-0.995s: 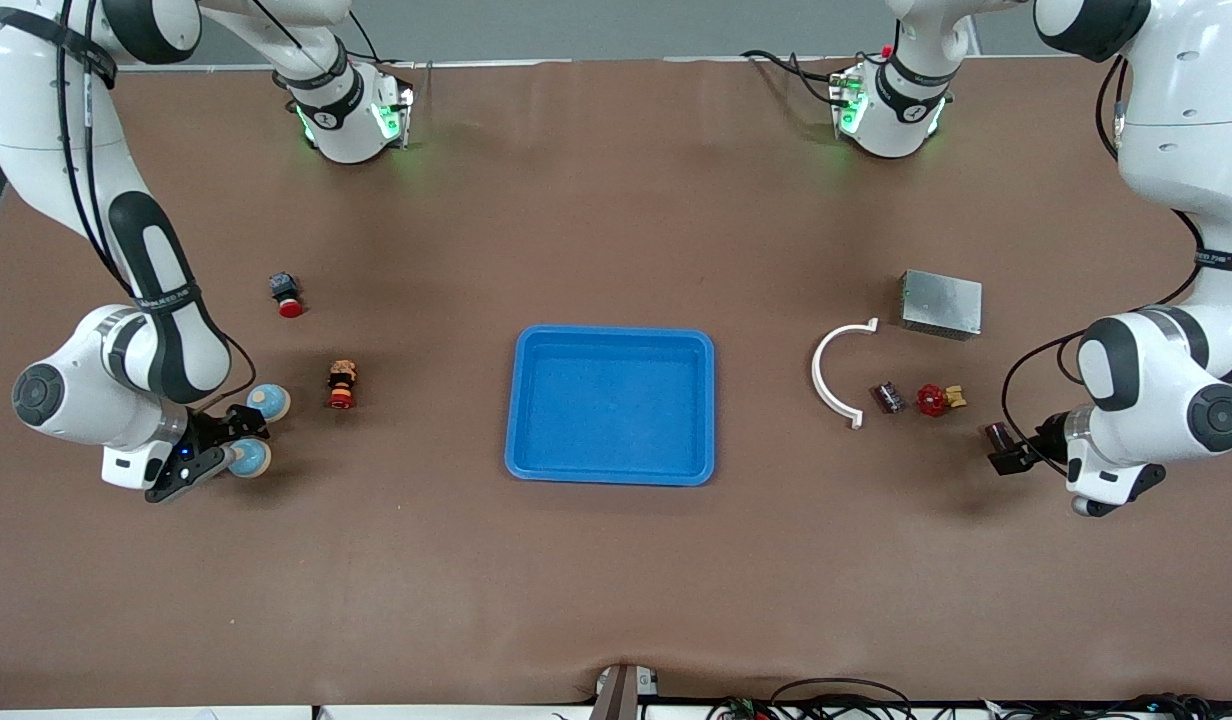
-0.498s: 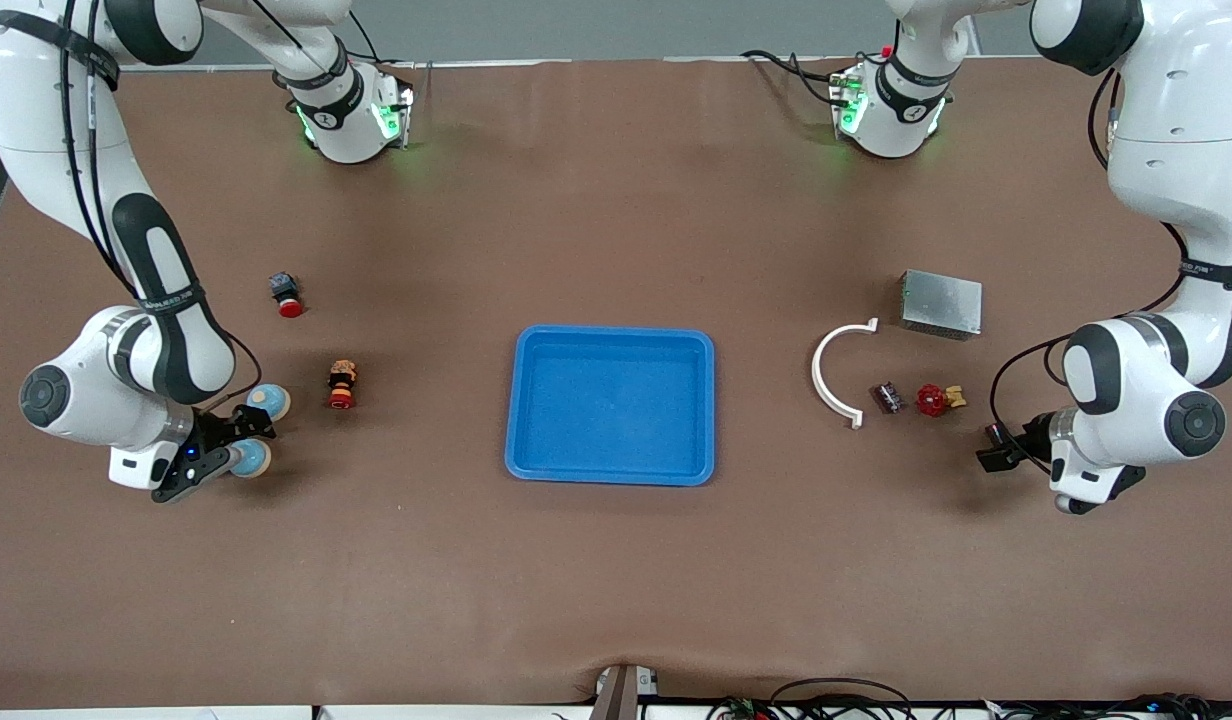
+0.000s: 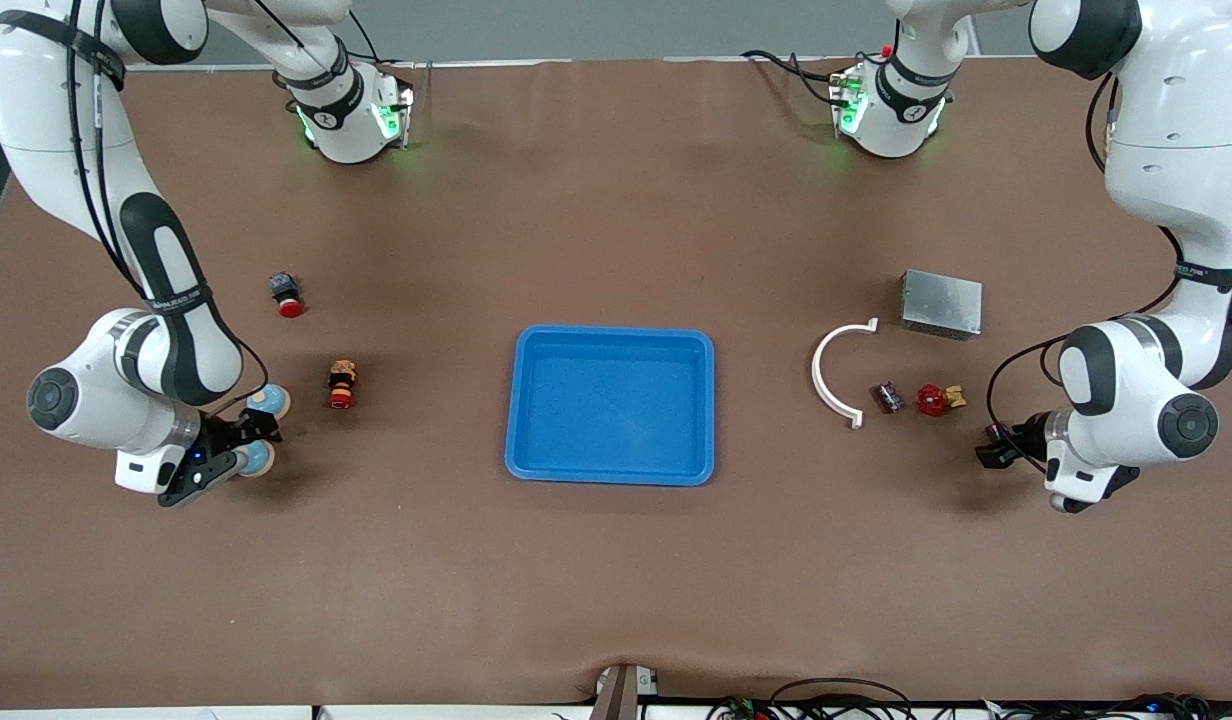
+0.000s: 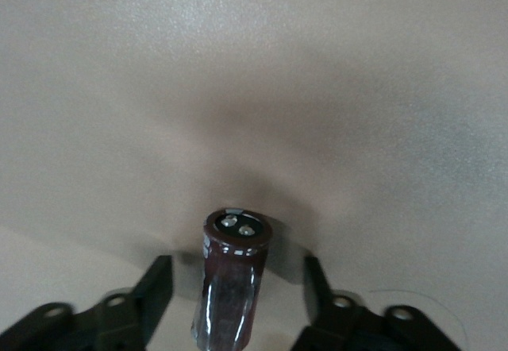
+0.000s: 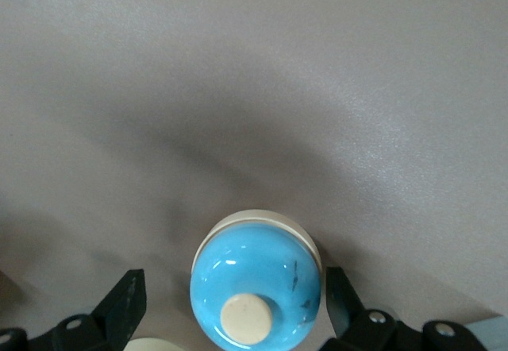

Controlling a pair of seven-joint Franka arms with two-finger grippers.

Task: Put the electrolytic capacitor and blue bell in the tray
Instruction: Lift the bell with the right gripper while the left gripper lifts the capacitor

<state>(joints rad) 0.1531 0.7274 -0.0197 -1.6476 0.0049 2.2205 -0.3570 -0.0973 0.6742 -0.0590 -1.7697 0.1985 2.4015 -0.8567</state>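
The electrolytic capacitor point(image 4: 232, 287), a dark maroon cylinder, lies on the table between the fingers of my left gripper point(image 4: 236, 262), which stands open with a gap on each side. From the front, that left gripper point(image 3: 994, 447) sits low at the left arm's end, over the capacitor point(image 3: 995, 432). My right gripper point(image 5: 234, 274) is open around a blue bell point(image 5: 255, 283) with a cream button and does not touch it. From the front, the right gripper point(image 3: 231, 450) straddles this bell point(image 3: 259, 457). A second blue bell point(image 3: 269, 401) sits beside it. The blue tray point(image 3: 612, 332) holds nothing.
Near the right arm's end are a red push button point(image 3: 288, 296) and a small figure point(image 3: 342, 385). Toward the left arm's end lie a white curved piece point(image 3: 826, 375), a metal box point(image 3: 941, 303), a small dark component point(image 3: 887, 398) and a red valve point(image 3: 933, 400).
The left gripper has come down around the capacitor and its fingers have drawn closer together. The right gripper has crept a little farther around the bell.
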